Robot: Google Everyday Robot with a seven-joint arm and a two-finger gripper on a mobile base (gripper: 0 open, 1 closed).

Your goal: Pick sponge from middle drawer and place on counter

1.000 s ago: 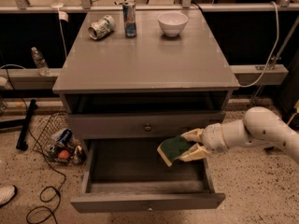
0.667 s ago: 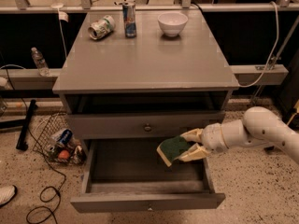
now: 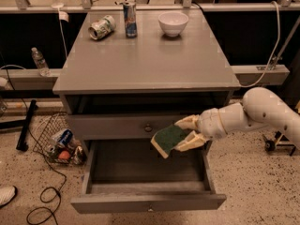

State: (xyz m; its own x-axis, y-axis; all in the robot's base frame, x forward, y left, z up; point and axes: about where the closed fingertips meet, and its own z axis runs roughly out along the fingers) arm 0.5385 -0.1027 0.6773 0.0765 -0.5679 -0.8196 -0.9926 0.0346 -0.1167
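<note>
The gripper (image 3: 182,136) hangs over the right back part of the middle drawer (image 3: 140,165), which is pulled out. Its jaws are closed on the sponge (image 3: 169,138), one above it and one below it. The sponge is up in the air over that drawer and touches none of its walls. Its green side faces up and out. It is tilted, so its long side slants down to the left and its low corner points into the drawer.

What matters now is where the worktop (image 3: 145,60) is. It is higher than the drawer and further back. Its front edge sticks out above the sponge (the closed drawer front with the knob is just behind the sponge). So I think the sponge has to come forward a bit, go up past that edge, and then go back over the worktop.

Far back from the drawer, on the worktop, stand a white bowl (image 3: 173,23) and an upright can (image 3: 131,19), and a tipped can (image 3: 102,27) lies there. The part nearest the drawer is bare, so I think that is a good place to put the sponge.
</note>
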